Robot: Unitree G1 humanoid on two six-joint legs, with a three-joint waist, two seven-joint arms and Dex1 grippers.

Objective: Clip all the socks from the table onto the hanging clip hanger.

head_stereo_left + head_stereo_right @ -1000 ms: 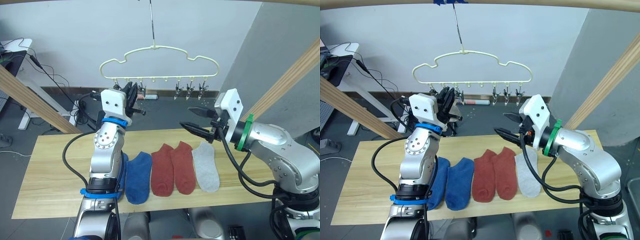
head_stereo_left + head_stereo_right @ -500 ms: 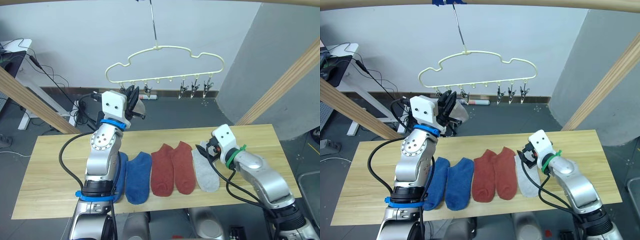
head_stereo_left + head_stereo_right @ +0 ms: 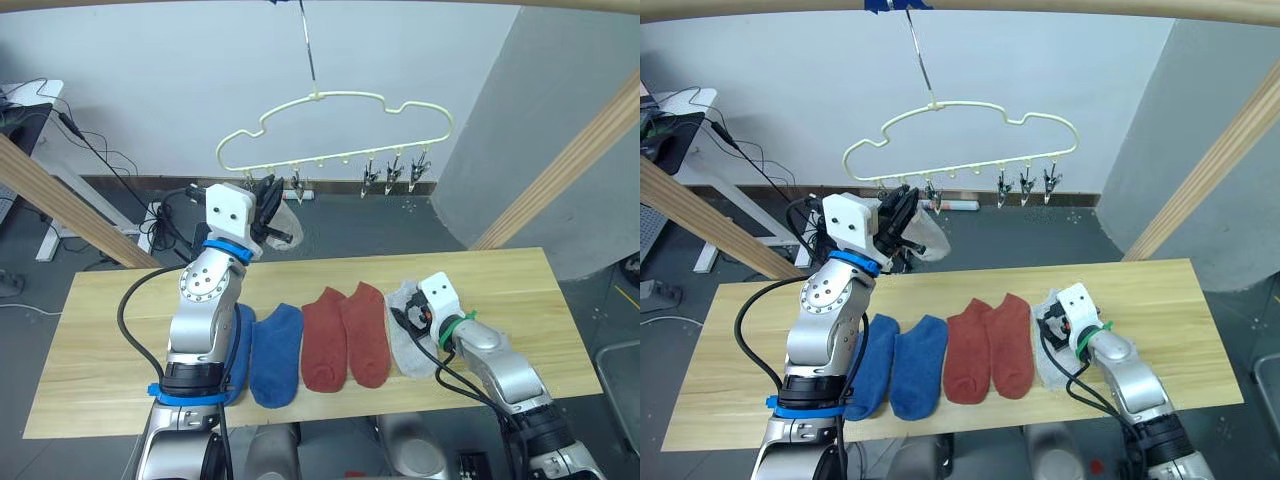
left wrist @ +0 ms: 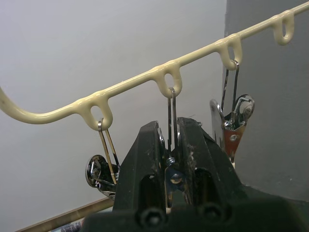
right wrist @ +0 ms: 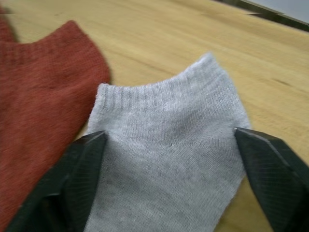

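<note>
The table [image 3: 90,340] carries a row of socks near its front edge: two blue [image 3: 275,350], two rust red [image 3: 345,335], one light grey [image 5: 169,159]. The clip hanger [image 3: 335,125] hangs above. A metal clip [image 4: 174,166] is pinched by the left gripper [image 4: 170,145]. The right gripper [image 5: 169,140] is spread wide over the grey sock.

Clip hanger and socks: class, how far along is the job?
Done: one grey sock hangs from the clip hanger. In hand: the left end effector grips a clip, that grey sock hanging from it; the right end effector, open, straddles the second grey sock. Left: two blue socks and two red socks on the table.
</note>
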